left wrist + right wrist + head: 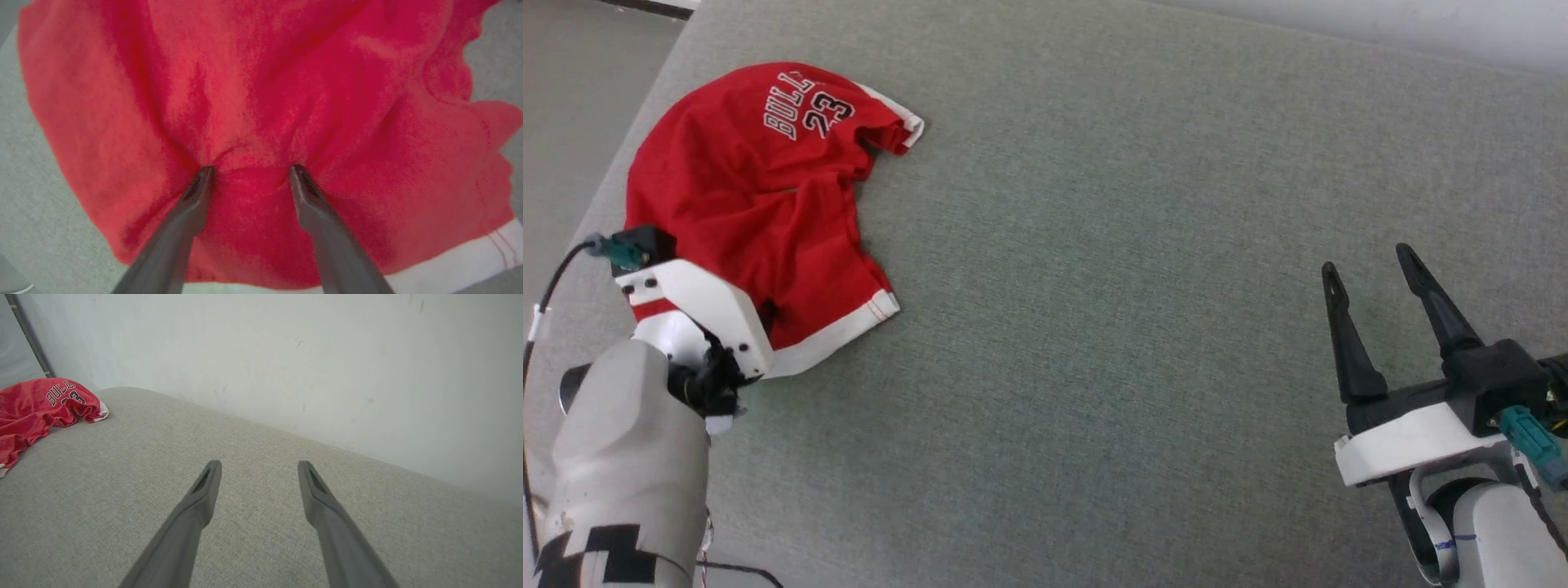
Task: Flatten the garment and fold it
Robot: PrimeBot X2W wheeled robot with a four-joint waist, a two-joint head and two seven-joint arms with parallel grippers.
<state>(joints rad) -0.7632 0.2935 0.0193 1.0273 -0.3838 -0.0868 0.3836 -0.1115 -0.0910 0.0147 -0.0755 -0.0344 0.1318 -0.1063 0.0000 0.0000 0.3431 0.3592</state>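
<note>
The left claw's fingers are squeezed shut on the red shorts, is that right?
Not quite. The left claw is on the red shorts, but its fingers stand apart, tips dimpling the cloth; the left wrist view shows it.

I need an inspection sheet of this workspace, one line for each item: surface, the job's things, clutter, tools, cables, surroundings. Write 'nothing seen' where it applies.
surface: grey woven surface, flat, no stains seen.
job's things: red shorts, crumpled and unfolded, at the far left near the edge; white bands and a "23" print show.
clutter: nothing seen.
tools: left tool open, both fingertips pressing into the red fabric; right tool open, over bare surface, far from the shorts.
cables: black cable with teal plug at the left wrist; second teal plug at the right wrist.
surroundings: pale wall behind the surface.
</note>
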